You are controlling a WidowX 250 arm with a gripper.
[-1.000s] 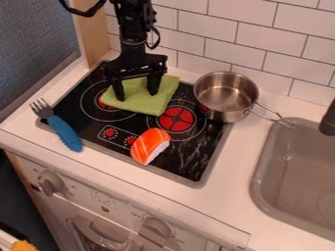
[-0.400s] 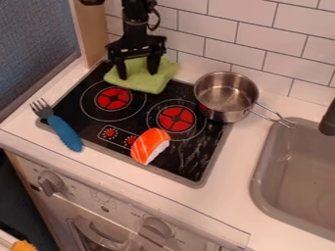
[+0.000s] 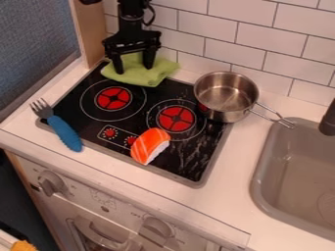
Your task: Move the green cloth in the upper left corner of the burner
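One green cloth [image 3: 131, 76] lies crumpled at the burner's upper left corner, partly over its back edge. The gripper [image 3: 134, 69] stands over it, fingers well apart, tips down at the fabric; no firm grip is evident. Below the cloth, the burner [image 3: 190, 159] carries the sushi [image 3: 150, 146] near its front edge. The pan [image 3: 226, 95] sits at the right, the fork [image 3: 62, 131] at the left. Step in hand, as judged: sliding the cloth across the stovetop. Next move calls for more sliding of the cloth.
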